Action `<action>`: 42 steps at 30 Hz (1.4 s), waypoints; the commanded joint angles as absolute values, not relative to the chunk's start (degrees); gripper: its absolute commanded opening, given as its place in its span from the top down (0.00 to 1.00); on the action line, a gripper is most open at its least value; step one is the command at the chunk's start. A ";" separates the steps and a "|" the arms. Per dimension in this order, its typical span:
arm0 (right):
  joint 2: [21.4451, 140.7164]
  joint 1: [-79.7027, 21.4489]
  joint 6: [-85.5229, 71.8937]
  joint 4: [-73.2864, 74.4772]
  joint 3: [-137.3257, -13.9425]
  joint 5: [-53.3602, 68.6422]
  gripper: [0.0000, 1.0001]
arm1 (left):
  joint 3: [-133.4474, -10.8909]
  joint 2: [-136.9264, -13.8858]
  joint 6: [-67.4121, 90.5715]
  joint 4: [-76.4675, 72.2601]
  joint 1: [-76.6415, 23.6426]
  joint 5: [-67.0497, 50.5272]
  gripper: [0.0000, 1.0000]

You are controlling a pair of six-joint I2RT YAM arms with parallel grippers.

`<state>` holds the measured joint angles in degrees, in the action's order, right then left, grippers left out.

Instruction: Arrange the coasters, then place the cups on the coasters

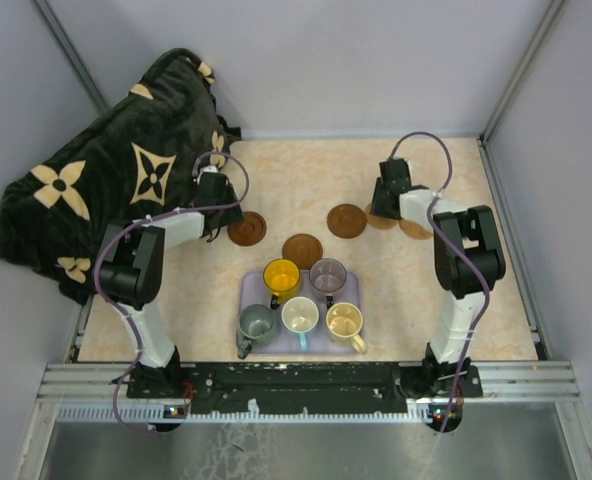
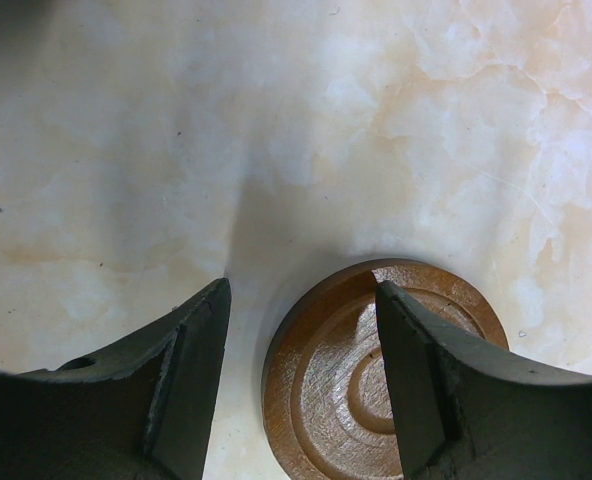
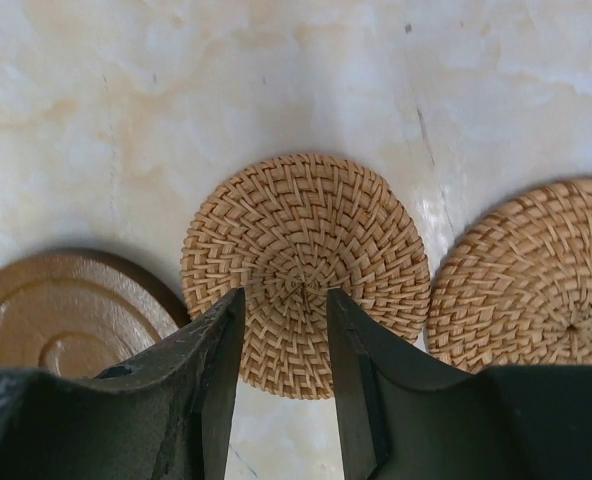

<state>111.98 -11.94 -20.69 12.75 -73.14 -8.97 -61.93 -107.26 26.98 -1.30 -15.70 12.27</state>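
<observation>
On tray (image 1: 252,288): five cups (image 1: 300,315); blanket (image 1: 116,170) shows flower motifs.

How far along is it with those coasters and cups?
Early on. All five coasters lie flat on the table in a loose arc: three brown, two woven. In hand: the left jaws hang open over a brown coaster, the right jaws open over a woven one. Left: all five cups sit on the lavender tray, none on a coaster.

Robot lab test cell, grey panel walls (image 1: 326,60), aluminium frame rail (image 1: 306,385), marble-patterned tabletop (image 1: 306,180)
</observation>
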 commanded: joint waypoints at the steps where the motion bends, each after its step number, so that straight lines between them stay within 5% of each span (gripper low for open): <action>1: 111.34 -13.21 -21.18 24.06 -65.65 -8.12 0.60 | -62.13 -109.59 27.34 2.09 -15.56 8.51 0.34; 16: 115.92 -23.99 -21.82 26.15 -70.66 -8.52 0.60 | -62.27 -110.60 26.36 1.78 -16.79 5.50 0.34; 42: 122.37 -18.34 -23.52 29.18 -80.81 -11.95 0.59 | -71.69 -116.64 24.10 4.07 -16.32 7.11 0.33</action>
<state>116.73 -20.16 -22.31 24.73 -82.65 -13.34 -70.74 -113.60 24.82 -0.36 -16.38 7.92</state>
